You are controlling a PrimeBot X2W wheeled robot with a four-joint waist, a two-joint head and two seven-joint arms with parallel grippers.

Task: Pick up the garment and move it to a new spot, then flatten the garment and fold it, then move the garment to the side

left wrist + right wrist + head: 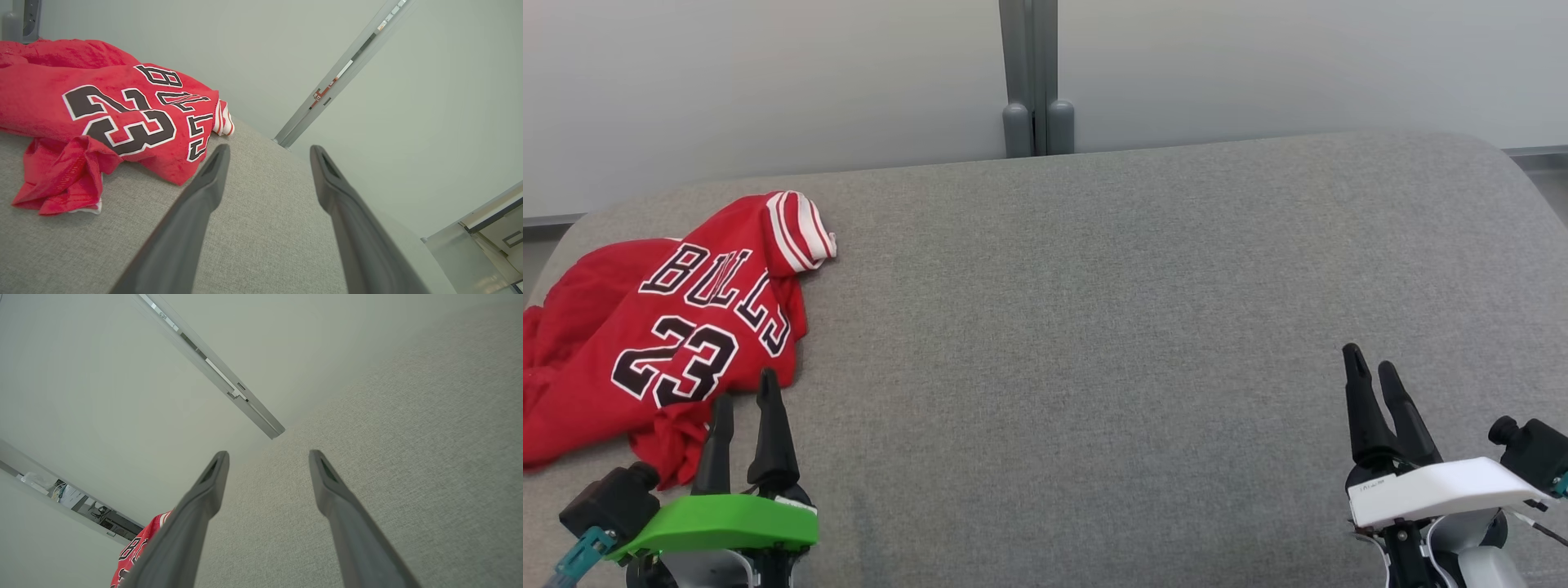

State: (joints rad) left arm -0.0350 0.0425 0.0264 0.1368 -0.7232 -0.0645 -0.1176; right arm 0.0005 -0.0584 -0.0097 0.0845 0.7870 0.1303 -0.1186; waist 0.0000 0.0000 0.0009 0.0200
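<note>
The garment is a red jersey with black "BULLS" and "23" lettering, lying crumpled at the left end of the grey fabric surface. In the left wrist view the garment lies to the upper left of the fingers. My left gripper stands open at the lower left, its tips just at the garment's near edge, nothing between them. My right gripper is open at the lower right, far from the garment. A red corner of the garment peeks out beside the right gripper's left finger.
The grey surface has rounded corners and a back edge against a pale wall. A grey vertical post rises behind the middle of the back edge. Bare fabric stretches between the garment and the right gripper.
</note>
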